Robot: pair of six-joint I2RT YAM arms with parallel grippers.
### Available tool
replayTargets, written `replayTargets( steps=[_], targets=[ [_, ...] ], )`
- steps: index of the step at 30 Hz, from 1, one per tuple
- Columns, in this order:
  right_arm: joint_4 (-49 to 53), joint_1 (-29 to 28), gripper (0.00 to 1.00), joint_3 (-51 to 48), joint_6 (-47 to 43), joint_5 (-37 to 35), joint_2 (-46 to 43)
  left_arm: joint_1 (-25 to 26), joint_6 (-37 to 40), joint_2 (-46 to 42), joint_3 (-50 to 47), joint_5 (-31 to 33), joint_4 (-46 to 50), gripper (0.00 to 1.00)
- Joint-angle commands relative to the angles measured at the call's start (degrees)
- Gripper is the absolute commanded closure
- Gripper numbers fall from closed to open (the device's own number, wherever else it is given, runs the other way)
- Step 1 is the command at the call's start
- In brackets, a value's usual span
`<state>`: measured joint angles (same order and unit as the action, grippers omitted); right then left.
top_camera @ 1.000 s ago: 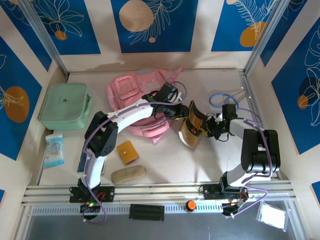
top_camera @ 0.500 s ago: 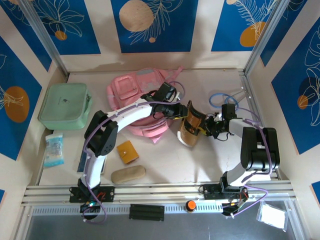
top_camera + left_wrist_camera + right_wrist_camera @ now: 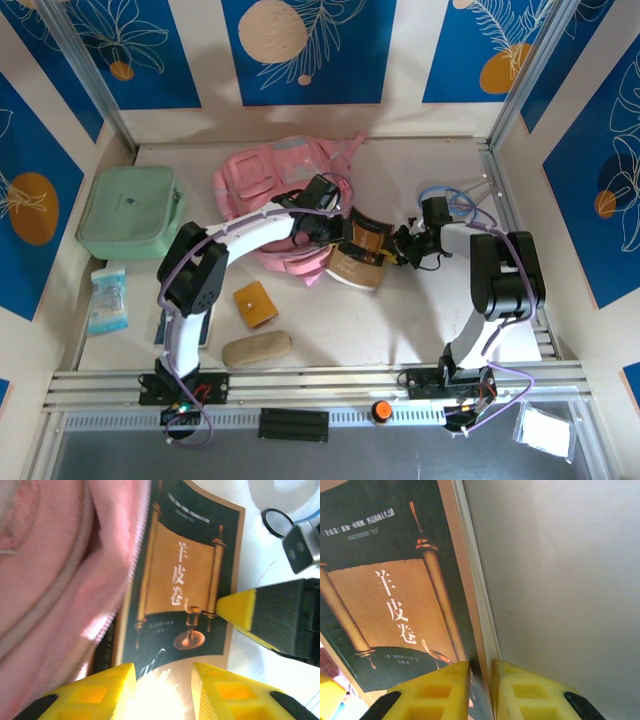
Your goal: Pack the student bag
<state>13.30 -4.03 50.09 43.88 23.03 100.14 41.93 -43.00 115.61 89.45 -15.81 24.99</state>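
The right pincer point(image 3: 481, 669) grips the book point(image 3: 385, 580), whose far end meets the student bag point(image 3: 262, 185); the left pincer point(image 3: 164, 675) there, state unclear.

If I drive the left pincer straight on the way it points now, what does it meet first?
Most likely the book: its cover lies right ahead of the left pincer, with the pink bag off to its side. Depth is unclear, so it might skim over the cover instead.
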Motion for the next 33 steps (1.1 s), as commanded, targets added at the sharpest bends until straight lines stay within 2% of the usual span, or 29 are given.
replayTargets(
  steps=[1,6,13,18,24,28,33],
  targets=[
    [-0.47,-1.20,0.81,1.83,-0.64,3.22,1.87,0.43,0.77,-1.93,-0.69,0.67,2.22,0.65],
    [0.75,-1.57,0.81,2.60,-0.70,0.79,2.43,0.43,0.63,-2.61,-0.68,6.67,5.21,0.66],
    [3.66,-1.68,0.84,3.53,-1.34,-2.46,3.61,0.49,2.84,-4.08,-0.38,11.87,9.29,0.65],
    [3.57,-2.02,0.84,3.69,-1.08,-2.35,4.06,1.35,2.68,-5.56,-2.53,12.43,12.35,0.64],
    [4.14,-2.42,0.84,3.88,-1.15,-2.41,4.36,4.77,-0.48,-11.08,-8.90,13.01,13.59,0.61],
    [4.52,-2.50,0.84,3.80,-1.42,-2.55,4.63,5.29,-3.87,-13.48,-15.02,13.37,9.72,0.59],
    [4.81,-2.49,0.84,3.77,-1.51,-2.64,4.80,5.26,-4.76,-11.10,-15.89,11.33,6.21,0.53]
  ],
)
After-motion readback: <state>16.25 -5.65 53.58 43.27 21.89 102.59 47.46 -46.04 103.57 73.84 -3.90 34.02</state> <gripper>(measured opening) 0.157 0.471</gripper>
